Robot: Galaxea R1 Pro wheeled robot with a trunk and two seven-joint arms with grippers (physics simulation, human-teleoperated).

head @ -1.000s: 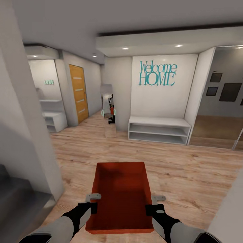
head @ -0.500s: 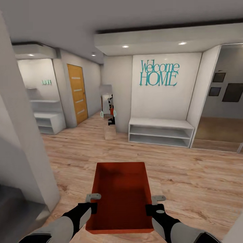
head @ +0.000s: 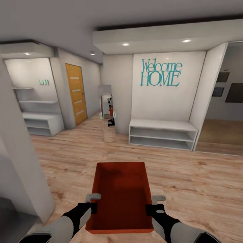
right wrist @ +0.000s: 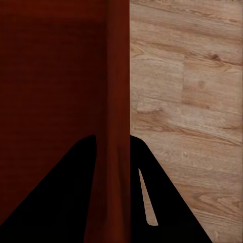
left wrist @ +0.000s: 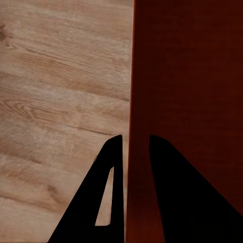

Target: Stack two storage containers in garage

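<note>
ahead, white bench [head: 162,134], mirror [head: 108,113]

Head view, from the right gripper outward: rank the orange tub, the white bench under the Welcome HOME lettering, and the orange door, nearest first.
1. Storage container: in the right gripper, which is clamped on its right wall.
2. White bench: ahead, slightly right, against the wall.
3. Orange door: farther, down the hallway ahead-left.

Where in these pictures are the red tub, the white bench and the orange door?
Tub [head: 118,189], head view, on its inside bottom.
Bench [head: 162,125], head view, on its top board.
Door [head: 75,96], head view, on the middle of its panel.
</note>
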